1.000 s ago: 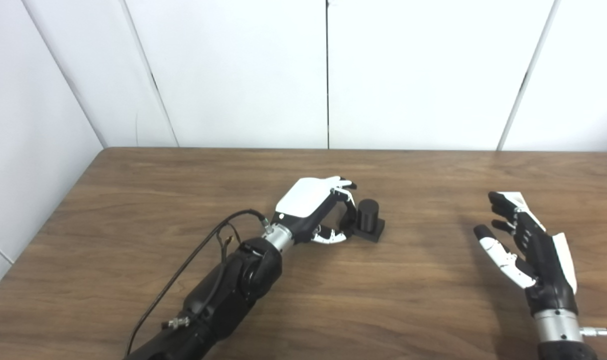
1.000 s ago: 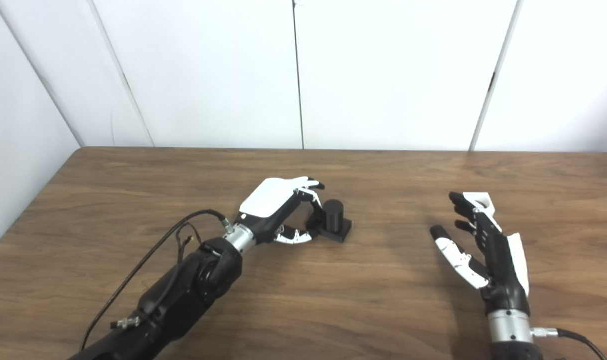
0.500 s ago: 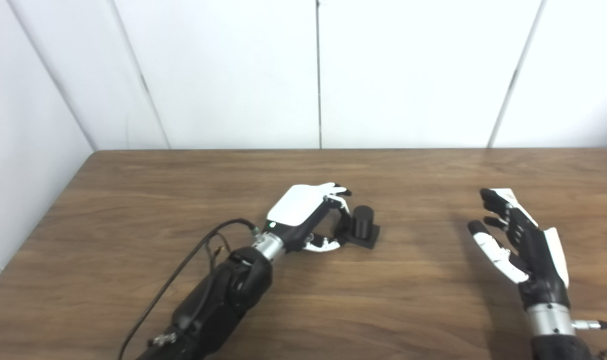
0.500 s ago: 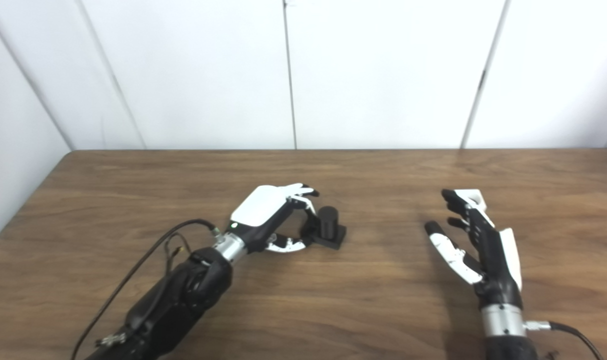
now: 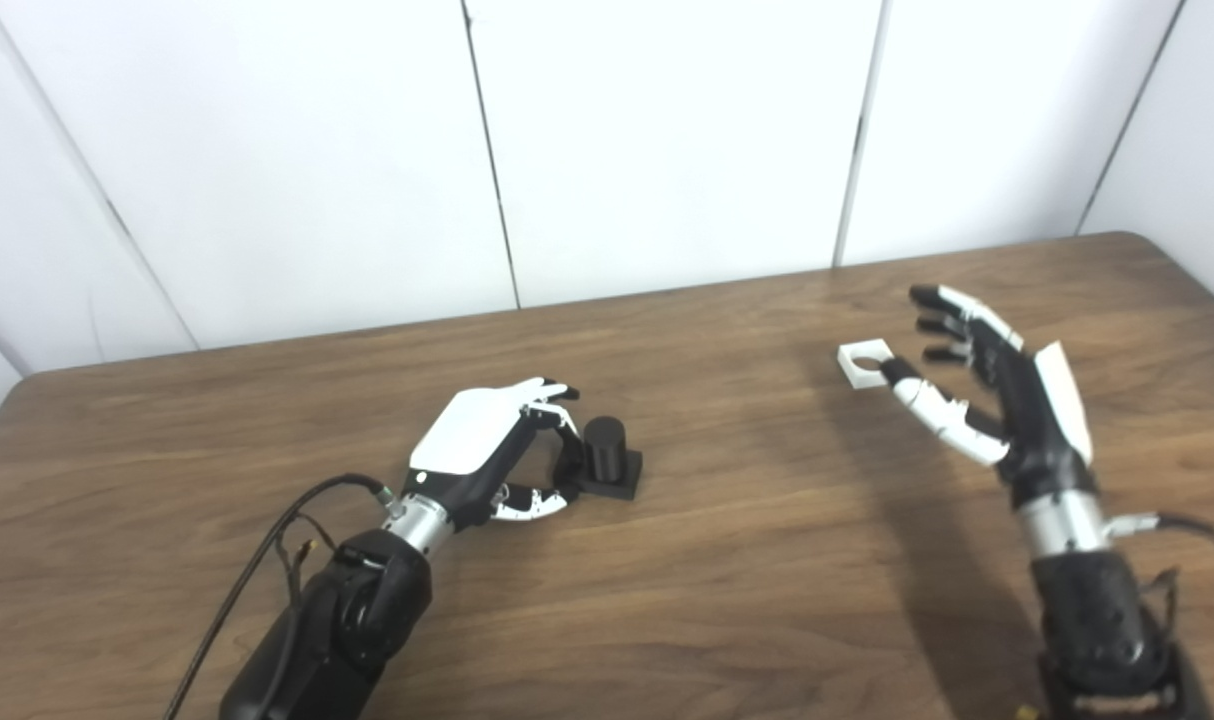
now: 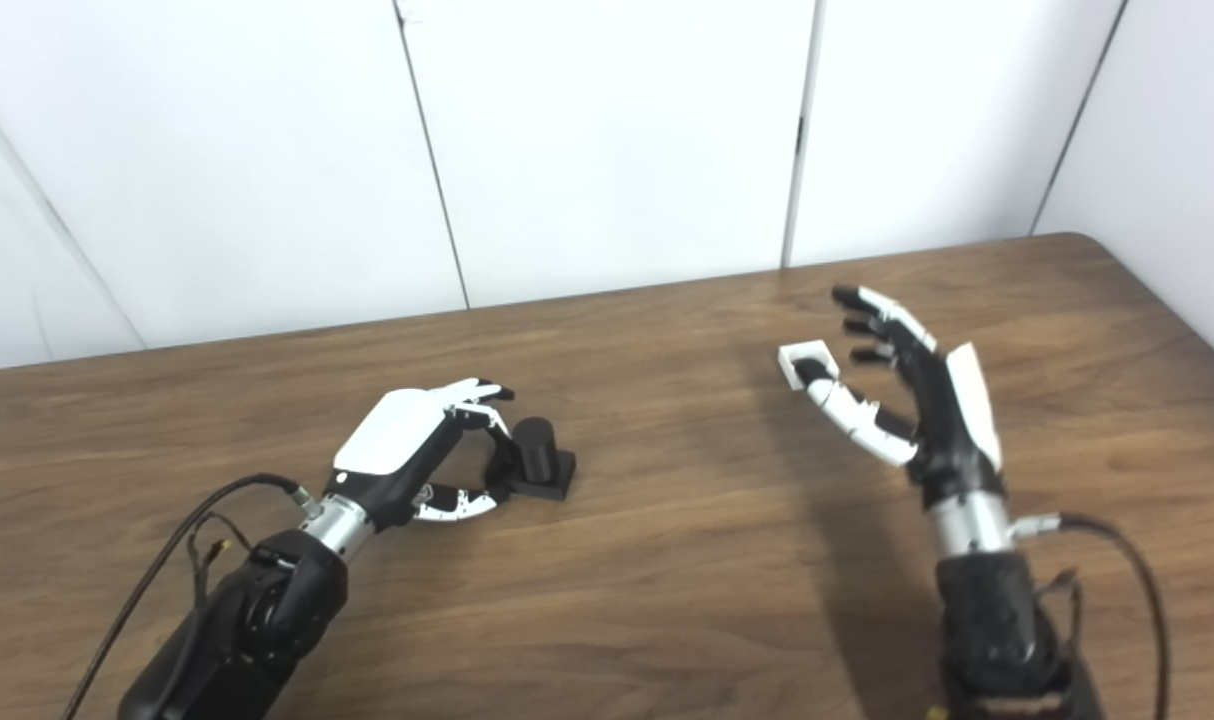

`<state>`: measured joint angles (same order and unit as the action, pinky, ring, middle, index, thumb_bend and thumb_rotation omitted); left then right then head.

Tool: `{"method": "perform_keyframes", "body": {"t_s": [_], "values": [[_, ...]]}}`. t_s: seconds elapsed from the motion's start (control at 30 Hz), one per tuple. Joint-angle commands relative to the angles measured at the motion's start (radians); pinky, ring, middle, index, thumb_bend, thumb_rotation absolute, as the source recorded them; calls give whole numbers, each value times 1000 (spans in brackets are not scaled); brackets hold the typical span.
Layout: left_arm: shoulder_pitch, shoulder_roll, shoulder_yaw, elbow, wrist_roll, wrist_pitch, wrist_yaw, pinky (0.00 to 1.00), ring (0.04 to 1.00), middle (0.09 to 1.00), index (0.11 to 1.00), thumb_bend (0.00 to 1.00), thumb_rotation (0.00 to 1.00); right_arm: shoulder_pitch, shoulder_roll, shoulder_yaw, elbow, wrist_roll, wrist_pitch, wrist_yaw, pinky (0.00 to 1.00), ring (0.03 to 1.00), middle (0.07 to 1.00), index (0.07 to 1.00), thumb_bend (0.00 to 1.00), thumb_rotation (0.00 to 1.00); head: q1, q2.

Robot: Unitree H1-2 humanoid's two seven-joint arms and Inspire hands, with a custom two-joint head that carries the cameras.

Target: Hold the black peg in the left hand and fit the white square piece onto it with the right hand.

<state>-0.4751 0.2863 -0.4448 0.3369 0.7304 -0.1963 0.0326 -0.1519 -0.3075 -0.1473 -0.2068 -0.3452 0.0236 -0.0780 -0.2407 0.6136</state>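
Observation:
The black peg, a short cylinder on a square black base, stands on the wooden table left of centre. My left hand lies just left of it, its curled fingers and thumb reaching to the peg's near side without closing around it. The white square piece, with a round hole, lies flat on the table at the right. Held above the table just right of that piece is my right hand, open with fingers spread. Its thumb tip overlaps the piece's near right corner.
White wall panels stand right behind the table's far edge. The table's right far corner shows near my right hand. A black cable loops beside my left forearm.
The camera has swung to the right, shifting the whole picture left. My right hand has moved forward and right of the white piece, uncovering it. My left hand stays by the peg.

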Motion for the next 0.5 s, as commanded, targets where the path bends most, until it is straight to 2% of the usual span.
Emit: {"method": "perform_keyframes", "body": {"t_s": [0.0,0.13,0.2,0.23,0.47], "values": [[-5,31,12,7,-2,-11,-11,857,902,863,491,523,64,-74,-79,6,-45,-48,28,45,593,742,812,787,581,341,-1,0],[-5,37,17,17,-6,-22,-18,874,911,868,492,522,66,-127,-174,54,-34,-144,74,114,558,710,777,771,622,343,-10,-5],[-5,39,17,19,-6,-26,-17,876,913,869,492,522,66,-153,-212,76,-23,-175,89,144,573,728,781,746,681,291,-12,-4],[-6,40,17,21,-6,-29,-15,872,913,870,492,522,66,-172,-232,87,-17,-190,100,165,598,756,800,756,672,304,-13,-4],[-7,39,22,24,-8,-40,-10,852,904,865,491,523,65,-304,-305,137,63,-233,141,261,623,819,853,773,674,301,-14,-3]]}}
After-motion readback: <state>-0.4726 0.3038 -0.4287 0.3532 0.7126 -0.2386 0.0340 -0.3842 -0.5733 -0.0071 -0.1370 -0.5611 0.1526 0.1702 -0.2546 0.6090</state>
